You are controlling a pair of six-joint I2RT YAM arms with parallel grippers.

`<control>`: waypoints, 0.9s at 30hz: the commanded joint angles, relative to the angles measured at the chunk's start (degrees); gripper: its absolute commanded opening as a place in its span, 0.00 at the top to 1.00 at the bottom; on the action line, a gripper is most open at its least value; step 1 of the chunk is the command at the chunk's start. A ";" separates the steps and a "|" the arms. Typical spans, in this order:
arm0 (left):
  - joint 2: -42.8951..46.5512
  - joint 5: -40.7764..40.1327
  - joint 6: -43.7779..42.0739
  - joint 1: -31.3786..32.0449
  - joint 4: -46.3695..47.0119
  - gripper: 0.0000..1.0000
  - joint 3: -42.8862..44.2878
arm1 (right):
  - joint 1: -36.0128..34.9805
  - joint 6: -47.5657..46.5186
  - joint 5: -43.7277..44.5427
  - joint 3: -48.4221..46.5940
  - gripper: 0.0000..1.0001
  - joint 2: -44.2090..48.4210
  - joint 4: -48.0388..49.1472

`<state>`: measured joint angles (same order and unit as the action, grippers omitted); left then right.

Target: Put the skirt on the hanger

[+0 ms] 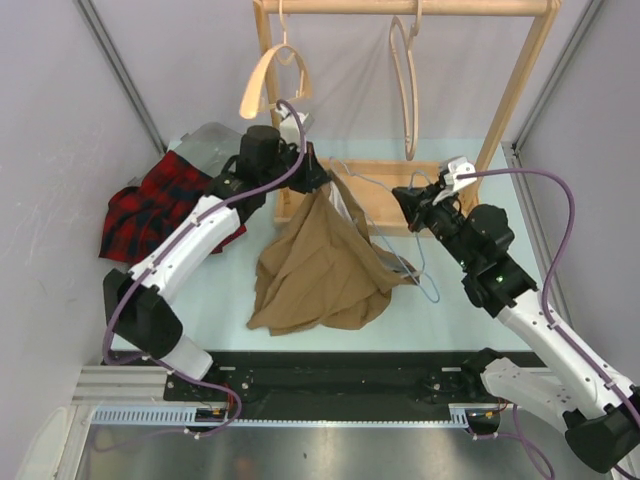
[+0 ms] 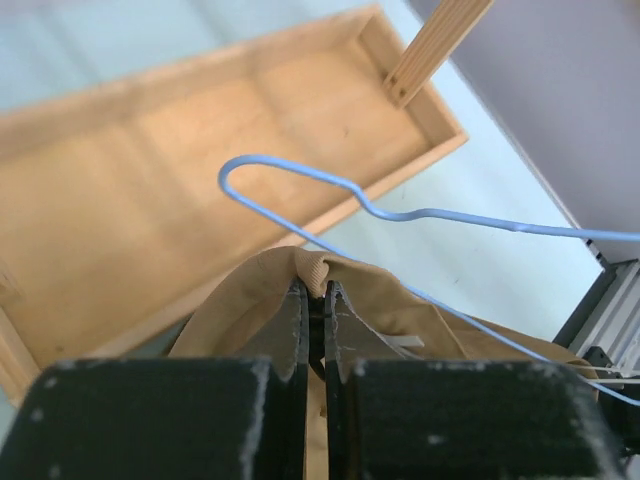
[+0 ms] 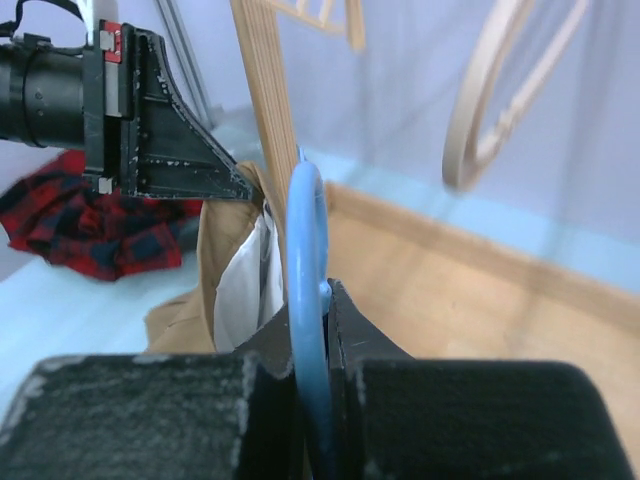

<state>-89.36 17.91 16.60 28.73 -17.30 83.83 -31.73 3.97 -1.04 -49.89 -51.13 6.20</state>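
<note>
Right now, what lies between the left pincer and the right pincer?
The thin blue wire hanger, held by the right pincer, bridges toward the tan fabric skirt in the left pincer; top view.

skirt [image 1: 320,265]: tan woven cloth, matt, in soft folds; smooth white lining inside.
hanger [image 3: 305,250]: thin wire, smooth blue coating, slight sheen.
tray [image 2: 150,180]: pale wood, smooth, matt, faint grain.
rack [image 3: 265,100]: same pale bare wood.
plaid cloth [image 1: 140,210]: red and dark checked fabric, matt.
table [image 1: 220,300]: smooth pale-green surface, slight sheen.
left gripper [image 2: 316,295]: black, matt, scuffed with pale specks.
</note>
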 commanded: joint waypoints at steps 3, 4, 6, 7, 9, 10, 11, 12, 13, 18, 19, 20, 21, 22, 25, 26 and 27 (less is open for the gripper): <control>7.35 0.72 -2.81 -0.25 -2.48 1.00 3.73 | 0.17 -3.79 -3.97 -10.22 1.00 -0.90 3.57; 8.32 0.63 -2.45 -0.25 -2.21 1.00 1.71 | 0.17 -3.79 -4.58 -10.49 1.00 -0.90 3.39; 11.83 -0.16 -1.31 -0.34 -0.46 1.00 -6.26 | 0.09 -3.01 -5.55 -9.62 1.00 -0.63 3.03; 13.15 -0.24 -0.87 -0.26 0.24 1.00 -9.18 | -0.09 -2.74 -5.90 -9.00 1.00 -0.46 2.95; 15.88 -0.42 0.71 -0.25 1.83 1.00 -17.42 | -0.27 -1.60 -6.26 -6.82 1.00 -0.28 2.25; 16.67 -0.25 1.06 -0.25 3.14 1.00 -20.00 | -0.35 -1.25 -6.87 -6.11 1.00 -0.19 1.89; 17.98 -0.25 2.02 -0.25 4.02 1.00 -22.55 | -0.62 -0.89 -7.13 -5.31 1.00 -0.19 0.93; 18.60 -0.25 2.38 -0.25 4.81 1.00 -27.18 | -1.40 -0.54 -7.31 -4.26 1.00 -0.11 0.23; 19.05 -0.59 2.65 -0.25 6.04 1.00 -29.32 | -1.84 -0.54 -7.14 -3.64 1.00 -0.19 -0.48; 20.02 -4.45 3.70 -0.17 7.19 1.00 -38.56 | -4.92 0.16 -6.43 -0.57 1.00 0.68 -4.87; 20.02 -4.73 3.79 -0.17 7.28 1.00 -39.44 | -5.53 0.60 -6.87 0.14 1.00 0.86 -5.49; 20.02 -5.34 3.88 -0.17 7.19 1.00 -40.49 | -5.89 0.78 -7.13 0.40 1.00 1.03 -6.10; 19.93 -6.47 3.88 -0.25 6.84 1.00 -40.76 | -6.15 0.69 -8.01 0.67 1.00 1.12 -8.11; 19.84 -7.36 3.97 -0.17 6.32 1.00 -40.85 | -6.42 0.69 -8.62 0.84 1.00 1.21 -9.17; 19.66 -10.95 4.14 -0.25 4.30 1.00 -40.15 | -6.59 0.61 -11.61 0.23 1.00 2.09 -10.50; 19.66 -12.10 4.23 -0.25 3.77 1.00 -39.37 | -6.51 0.26 -12.58 -0.20 1.00 2.27 -10.85; 19.84 -12.72 4.23 -0.25 2.81 1.00 -38.84 | -6.51 -0.01 -14.67 -0.82 1.00 2.18 -11.46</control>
<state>-71.33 10.63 19.81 28.73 -14.20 42.72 -37.95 4.03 -10.04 -48.58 -51.03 -4.05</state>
